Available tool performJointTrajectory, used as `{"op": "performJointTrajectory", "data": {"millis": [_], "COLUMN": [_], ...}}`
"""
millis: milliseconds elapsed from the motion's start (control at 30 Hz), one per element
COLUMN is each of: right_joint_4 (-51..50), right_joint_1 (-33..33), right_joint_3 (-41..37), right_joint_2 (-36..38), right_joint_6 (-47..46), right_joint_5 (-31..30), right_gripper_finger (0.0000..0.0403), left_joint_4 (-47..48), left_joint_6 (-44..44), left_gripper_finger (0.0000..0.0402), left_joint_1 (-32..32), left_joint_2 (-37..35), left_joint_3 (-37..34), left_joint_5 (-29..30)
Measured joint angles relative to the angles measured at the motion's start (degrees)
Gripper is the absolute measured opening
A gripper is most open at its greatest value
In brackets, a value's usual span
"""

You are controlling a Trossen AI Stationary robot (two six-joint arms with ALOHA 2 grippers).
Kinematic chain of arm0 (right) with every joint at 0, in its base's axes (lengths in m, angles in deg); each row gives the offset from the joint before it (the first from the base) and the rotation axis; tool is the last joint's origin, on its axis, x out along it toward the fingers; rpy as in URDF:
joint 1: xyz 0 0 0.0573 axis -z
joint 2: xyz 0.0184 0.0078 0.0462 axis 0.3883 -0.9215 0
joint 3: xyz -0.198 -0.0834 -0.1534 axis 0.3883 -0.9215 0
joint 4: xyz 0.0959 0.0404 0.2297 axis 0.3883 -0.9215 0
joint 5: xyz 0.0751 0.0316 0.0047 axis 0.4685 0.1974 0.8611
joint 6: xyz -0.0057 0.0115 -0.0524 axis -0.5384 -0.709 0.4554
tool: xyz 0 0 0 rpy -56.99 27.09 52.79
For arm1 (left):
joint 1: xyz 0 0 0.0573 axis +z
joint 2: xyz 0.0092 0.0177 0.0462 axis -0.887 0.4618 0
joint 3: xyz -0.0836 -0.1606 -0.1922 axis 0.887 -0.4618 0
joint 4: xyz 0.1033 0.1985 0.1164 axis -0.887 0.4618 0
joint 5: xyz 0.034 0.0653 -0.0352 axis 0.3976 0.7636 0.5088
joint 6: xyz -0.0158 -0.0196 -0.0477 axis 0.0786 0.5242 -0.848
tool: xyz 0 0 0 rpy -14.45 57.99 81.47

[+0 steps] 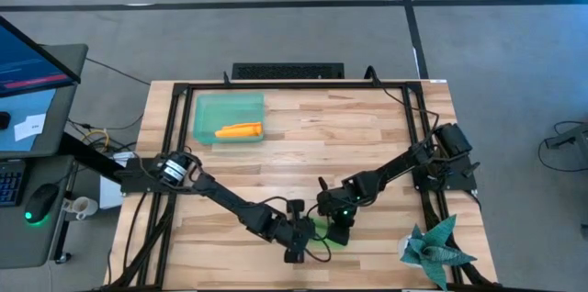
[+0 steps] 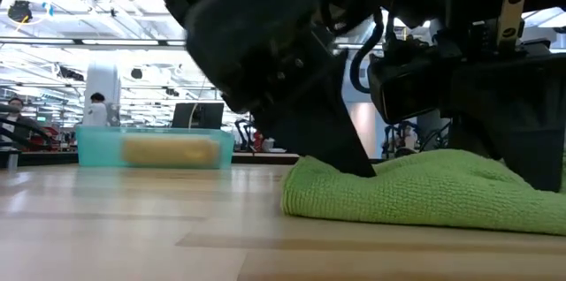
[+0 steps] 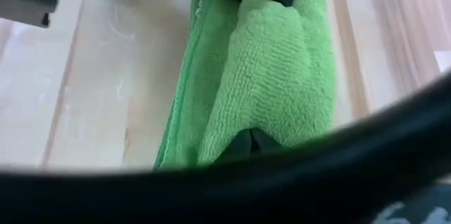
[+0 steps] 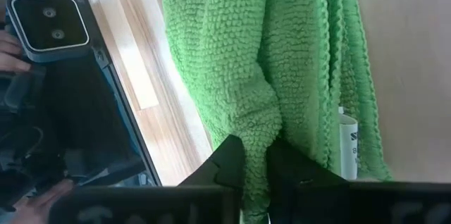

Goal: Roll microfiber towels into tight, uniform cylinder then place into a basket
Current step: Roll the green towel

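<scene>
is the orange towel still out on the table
No, the orange towel already lies inside the basket at the table's far left, while the green towel lies on the wood.

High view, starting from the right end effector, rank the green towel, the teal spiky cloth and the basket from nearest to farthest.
1. Green towel, pinched by the right end effector, near table edge.
2. Teal spiky cloth, right near corner.
3. Basket, far left, holding the rolled orange towel.

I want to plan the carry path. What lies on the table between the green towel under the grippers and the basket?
Nothing: in the high view, only bare wood lies between the green towel and the basket, which already holds the orange towel.
</scene>
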Motion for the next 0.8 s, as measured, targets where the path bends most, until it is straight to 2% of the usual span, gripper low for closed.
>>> {"op": "performJointTrajectory", "data": {"millis": [133, 267, 433, 500, 600, 800], "right_joint_4": [-0.1, -0.1, -0.7, -2.2, -6.5, -17.9], "right_joint_1": [0.0, -0.3, 0.1, 0.0, 0.0, -0.1], "right_joint_3": [0.0, 0.0, 0.0, 0.0, -0.1, -0.2], "right_joint_2": [0.0, 0.0, 0.0, 0.7, 2.9, 10.1], "right_joint_6": [1.2, 1.5, 1.4, 2.7, 5.7, 10.4], "right_joint_5": [-0.1, 0.0, 5.2, 4.9, 2.6, -6.1], "right_gripper_finger": [0.0074, 0.0113, 0.0156, 0.0165, 0.0174, 0.0178], "left_joint_4": [0.2, 0.4, 0.5, 0.1, -0.3, -0.9], "left_joint_6": [-0.8, -3.0, -6.7, -8.3, -10.4, -14.5], "left_gripper_finger": [0.0000, 0.0000, 0.0000, 0.0000, 0.0000, 0.0000], "left_joint_1": [0.6, 0.7, 0.8, 0.8, 0.9, 1.7], "left_joint_2": [0.4, 0.5, 0.6, 0.7, 0.7, 0.7], "left_joint_3": [0.0, 0.1, 0.2, 0.1, 0.1, 0.0], "left_joint_5": [-1.1, -1.1, -1.1, -0.8, -0.6, -0.7]}}
